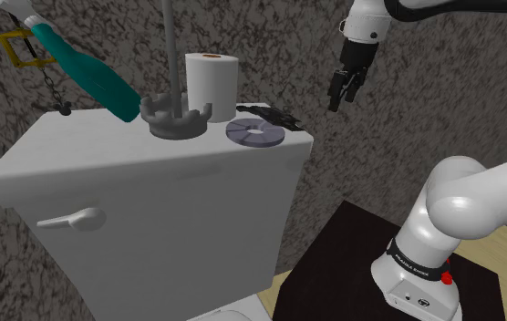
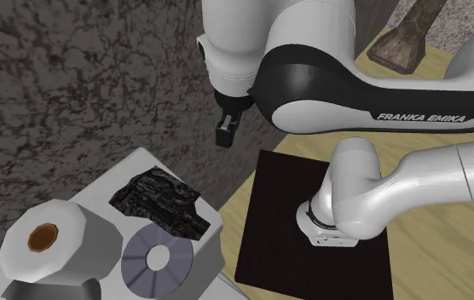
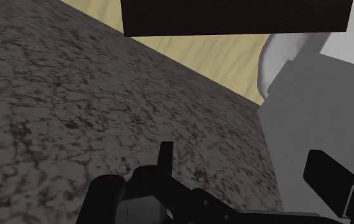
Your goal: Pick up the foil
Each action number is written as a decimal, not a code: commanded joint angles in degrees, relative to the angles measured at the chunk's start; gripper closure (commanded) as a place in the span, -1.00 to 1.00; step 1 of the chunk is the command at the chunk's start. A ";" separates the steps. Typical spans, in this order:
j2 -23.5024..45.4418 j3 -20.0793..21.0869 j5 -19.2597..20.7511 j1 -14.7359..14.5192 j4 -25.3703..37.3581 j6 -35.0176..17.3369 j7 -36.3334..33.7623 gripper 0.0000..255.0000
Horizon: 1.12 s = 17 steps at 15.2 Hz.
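The foil (image 1: pixel 268 116) is a crumpled black sheet lying on the back right corner of the white toilet tank's lid (image 1: pixel 115 150), next to a grey disc (image 1: pixel 254 133). In the second exterior view the foil (image 2: pixel 160 203) lies just behind that disc (image 2: pixel 155 258). My gripper (image 1: pixel 337 98) hangs in the air off the tank's right side, above lid height and apart from the foil, pointing down. Its fingers stand apart with nothing between them. The gripper (image 2: pixel 224 135) sits up and right of the foil. In the wrist view the gripper (image 3: pixel 246 172) faces the mottled wall and the grey tank side (image 3: pixel 309 95).
A toilet paper roll (image 1: pixel 212 79), a grey brush holder (image 1: pixel 178 117) with an upright pole, and a teal bottle (image 1: pixel 92 75) stand on the lid. The mottled wall (image 1: pixel 270 46) rises right behind the tank. The dark stand (image 1: pixel 352 264) sits on a wooden floor.
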State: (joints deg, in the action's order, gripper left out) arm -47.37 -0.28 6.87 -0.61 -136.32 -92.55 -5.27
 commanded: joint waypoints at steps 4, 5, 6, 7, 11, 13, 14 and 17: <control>1.18 2.57 -4.25 -1.34 1.44 1.25 -4.02 -1.00; 1.67 3.41 -5.65 -1.77 2.03 1.58 -5.37 -1.00; 2.21 4.23 -7.03 -2.18 2.66 1.88 -6.70 -1.00; 2.80 5.05 -8.41 -2.57 3.35 2.14 -8.04 -1.00; 5.60 8.17 -13.71 -4.01 6.58 2.83 -13.36 -1.00; 7.24 9.67 -16.21 -4.62 8.49 2.99 -15.99 -1.00; 8.11 10.40 -17.42 -4.91 9.51 3.03 -17.30 -1.00; 10.96 12.52 -20.83 -5.71 12.87 2.99 -21.22 -1.00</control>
State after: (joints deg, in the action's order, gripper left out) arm -37.32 11.48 -12.69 -6.02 -124.86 -89.86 -24.99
